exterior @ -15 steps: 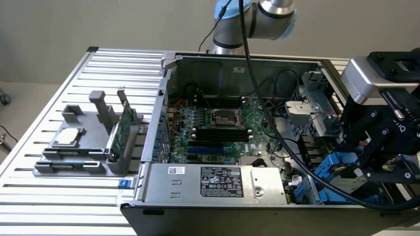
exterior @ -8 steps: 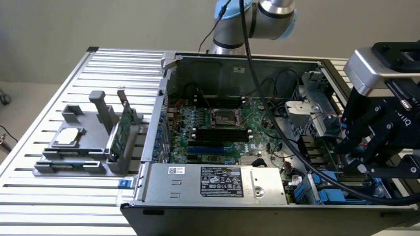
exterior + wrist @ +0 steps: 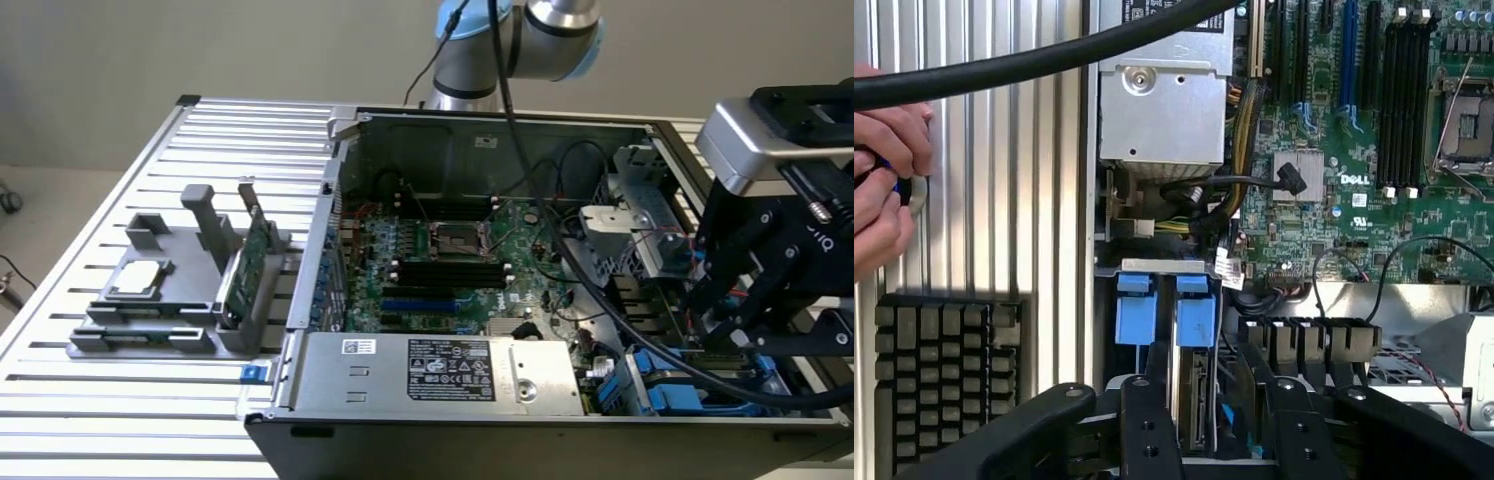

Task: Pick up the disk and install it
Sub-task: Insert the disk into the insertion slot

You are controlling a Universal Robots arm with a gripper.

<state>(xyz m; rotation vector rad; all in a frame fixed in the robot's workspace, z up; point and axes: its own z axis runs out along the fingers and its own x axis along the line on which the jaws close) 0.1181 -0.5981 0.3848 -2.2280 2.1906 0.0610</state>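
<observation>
The black robot hand (image 3: 1221, 425) stood open astride the silver-grey disk in its blue plastic carrier (image 3: 1192, 330), upright in the drive bay; loose black cables (image 3: 1234, 183) nearby could have snagged the hand or blocked seating

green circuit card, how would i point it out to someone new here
Find the open computer case on the slatted table; a grey holder sits just to the exterior view's left of it. The green circuit card stands on edge at the holder's side nearest the case, while the small silver chip next to it lies flat.
</observation>
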